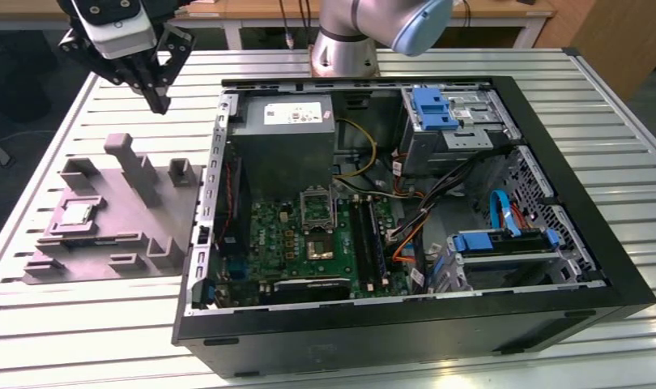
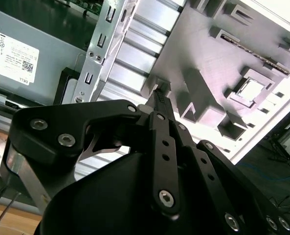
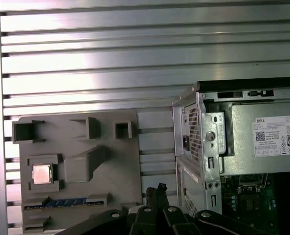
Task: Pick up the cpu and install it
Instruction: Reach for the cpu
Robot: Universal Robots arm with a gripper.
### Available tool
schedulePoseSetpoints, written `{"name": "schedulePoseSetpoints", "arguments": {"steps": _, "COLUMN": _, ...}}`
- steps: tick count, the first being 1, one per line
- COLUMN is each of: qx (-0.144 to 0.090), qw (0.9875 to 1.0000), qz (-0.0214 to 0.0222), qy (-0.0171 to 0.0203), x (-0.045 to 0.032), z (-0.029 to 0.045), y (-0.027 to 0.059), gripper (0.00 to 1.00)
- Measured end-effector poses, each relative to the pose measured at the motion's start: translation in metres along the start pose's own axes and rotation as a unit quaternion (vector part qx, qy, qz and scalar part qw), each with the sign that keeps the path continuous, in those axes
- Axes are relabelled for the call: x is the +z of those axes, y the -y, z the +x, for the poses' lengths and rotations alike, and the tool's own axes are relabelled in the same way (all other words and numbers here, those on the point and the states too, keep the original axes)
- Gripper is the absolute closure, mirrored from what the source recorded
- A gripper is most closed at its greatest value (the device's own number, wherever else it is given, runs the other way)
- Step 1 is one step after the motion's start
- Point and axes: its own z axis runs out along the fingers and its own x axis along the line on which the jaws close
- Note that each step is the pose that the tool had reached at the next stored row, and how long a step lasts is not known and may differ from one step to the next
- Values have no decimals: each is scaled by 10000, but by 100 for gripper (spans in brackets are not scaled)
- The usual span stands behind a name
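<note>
The cpu (image 1: 78, 214) is a small silvery square lying flat in a recess of the grey moulded tray (image 1: 104, 245) on the exterior view's left. It also shows in both wrist views, cpu (image 2: 252, 89) and cpu (image 3: 41, 174), with tray (image 2: 193, 44) and tray (image 3: 115, 166). My gripper (image 1: 156, 104) hangs high over the slatted table beyond the tray's far edge, well apart from the cpu. Its fingers meet at the tips with nothing between them; gripper (image 2: 159, 98), gripper (image 3: 157, 190). On the motherboard the socket (image 1: 321, 245) lies bare below its raised metal frame (image 1: 316, 205).
An open black computer case (image 1: 587, 243) lies on its side right of the tray, holding a grey power supply (image 1: 290, 138), cables and blue drive brackets (image 1: 433, 109). The arm's base (image 1: 344, 49) stands behind the case. Slatted metal table (image 3: 135, 54) spreads around.
</note>
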Motion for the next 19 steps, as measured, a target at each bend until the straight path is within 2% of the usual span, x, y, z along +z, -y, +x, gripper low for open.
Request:
{"name": "schedulePoseSetpoints", "arguments": {"steps": 11, "qx": 0, "qw": 10000, "qz": -1, "qy": 0, "x": 3, "z": 138, "y": 11, "gripper": 89}}
{"name": "schedulePoseSetpoints", "arguments": {"steps": 19, "qx": 0, "qw": 10000, "qz": -10, "qy": -1, "x": 5, "z": 203, "y": 16, "gripper": 89}}
